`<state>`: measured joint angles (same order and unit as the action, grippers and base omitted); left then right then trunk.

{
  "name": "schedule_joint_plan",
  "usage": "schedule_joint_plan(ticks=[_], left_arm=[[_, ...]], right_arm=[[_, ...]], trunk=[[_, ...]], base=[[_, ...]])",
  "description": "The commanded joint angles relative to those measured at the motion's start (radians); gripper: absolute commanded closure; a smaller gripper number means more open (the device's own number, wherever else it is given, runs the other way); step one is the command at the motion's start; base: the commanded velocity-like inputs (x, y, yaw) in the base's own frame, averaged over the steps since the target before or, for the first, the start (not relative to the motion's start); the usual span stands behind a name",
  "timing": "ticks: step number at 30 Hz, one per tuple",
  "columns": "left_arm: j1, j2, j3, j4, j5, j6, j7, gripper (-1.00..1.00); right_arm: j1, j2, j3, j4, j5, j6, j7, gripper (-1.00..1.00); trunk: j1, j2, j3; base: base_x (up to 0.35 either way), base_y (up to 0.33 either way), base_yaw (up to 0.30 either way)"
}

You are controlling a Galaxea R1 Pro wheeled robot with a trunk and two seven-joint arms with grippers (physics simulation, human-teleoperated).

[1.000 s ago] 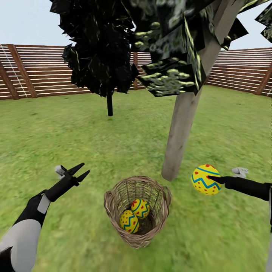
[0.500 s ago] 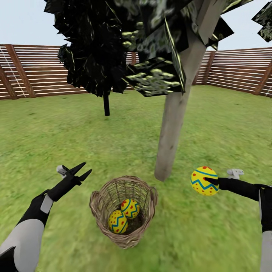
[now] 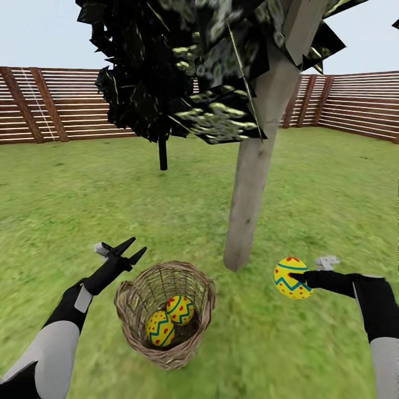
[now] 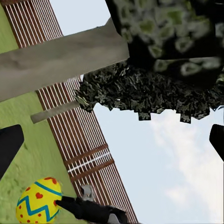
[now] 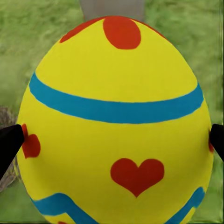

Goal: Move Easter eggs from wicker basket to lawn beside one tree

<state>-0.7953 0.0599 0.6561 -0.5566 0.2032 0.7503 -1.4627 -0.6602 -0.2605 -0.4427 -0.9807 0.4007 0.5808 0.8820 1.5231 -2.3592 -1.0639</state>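
My right gripper (image 3: 299,276) pinches a smooth yellow egg (image 3: 291,278) banded with a blue zigzag and dotted with red hearts, held above the mottled lawn (image 3: 310,199) just beside the thick, pale grey trunk of the tree (image 3: 250,183). My left gripper (image 3: 128,251) hangs with its black fingers spread, empty, just past the rim of the wicker basket (image 3: 127,299). That round brown open weave sits on the grass near the trunk, and two more patterned eggs (image 3: 170,318) lie touching at its bottom.
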Motion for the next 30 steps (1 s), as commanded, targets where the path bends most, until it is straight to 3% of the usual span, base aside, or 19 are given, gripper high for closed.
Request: schedule_joint_plan(ticks=[1, 5, 7, 8, 10, 12, 15, 18, 20, 22, 27, 30], left_arm=[[-0.001, -0.009, 0.002, 0.0, -0.003, 0.011, -0.003, -1.0], [-0.001, -0.041, 0.002, 0.005, -0.004, 0.011, 0.002, -1.0], [-0.001, -0.061, 0.003, 0.008, -0.005, 0.012, 0.003, -1.0], [-0.001, -0.073, 0.003, 0.009, -0.006, 0.011, 0.005, -1.0], [-0.001, -0.085, 0.003, 0.011, -0.007, 0.012, 0.007, -1.0], [-0.001, -0.095, 0.003, 0.012, -0.007, 0.014, 0.006, -1.0], [-0.001, -0.108, 0.003, 0.036, -0.007, 0.015, 0.005, -1.0], [-0.001, -0.111, 0.003, 0.062, -0.006, 0.014, 0.005, -1.0], [-0.001, -0.113, 0.002, 0.081, -0.005, 0.013, 0.005, -1.0], [-0.001, -0.113, 0.002, 0.097, -0.005, 0.012, 0.005, -1.0], [-0.001, -0.12, 0.002, 0.101, -0.006, 0.011, 0.007, -1.0], [-0.001, -0.121, 0.003, 0.101, -0.005, 0.009, 0.006, -1.0]], right_arm=[[-0.001, 0.0, 0.008, 0.011, 0.007, -0.002, -0.003, 1.0], [-0.001, 0.005, 0.048, 0.068, 0.01, -0.008, -0.035, 1.0], [-0.001, 0.006, 0.094, 0.096, 0.008, -0.023, -0.119, 1.0], [-0.001, 0.008, 0.127, 0.114, 0.004, -0.047, -0.199, 1.0], [-0.001, 0.031, 0.152, 0.16, 0.004, -0.09, -0.286, 1.0], [-0.001, 0.05, 0.157, 0.192, 0.006, -0.125, -0.308, 1.0], [-0.001, 0.056, 0.16, 0.202, 0.009, -0.138, -0.321, 1.0], [-0.001, 0.06, 0.16, 0.204, 0.008, -0.139, -0.363, 1.0], [-0.001, 0.077, 0.16, 0.214, 0.009, -0.142, -0.395, 1.0], [-0.001, 0.084, 0.162, 0.245, 0.009, -0.182, -0.414, 1.0], [-0.001, 0.086, 0.247, 0.297, 0.008, -0.229, -0.425, 1.0], [-0.001, 0.094, 0.265, 0.337, 0.007, -0.229, -0.426, 1.0]], trunk=[[0.0, 0.0, -0.001], [0.0, 0.0, -0.001], [0.0, 0.0, -0.001], [0.0, 0.0, -0.001], [0.0, 0.0, -0.001], [0.0, 0.0, -0.001], [0.0, 0.0, -0.001], [0.0, 0.0, -0.001], [0.0, 0.0, -0.001], [0.0, 0.0, -0.001], [0.0, 0.0, -0.001], [0.0, 0.0, -0.001]], base=[[0.11, -0.308, 0.001], [0.111, -0.307, 0.0], [0.11, -0.241, 0.0], [0.099, -0.147, 0.0], [0.037, -0.053, 0.0], [0.009, -0.013, 0.004], [0.001, -0.013, 0.195], [0.0, -0.203, 0.287], [0.0, -0.296, 0.295], [0.0, -0.306, 0.296], [0.0, -0.157, 0.296], [0.0, -0.008, 0.213]])
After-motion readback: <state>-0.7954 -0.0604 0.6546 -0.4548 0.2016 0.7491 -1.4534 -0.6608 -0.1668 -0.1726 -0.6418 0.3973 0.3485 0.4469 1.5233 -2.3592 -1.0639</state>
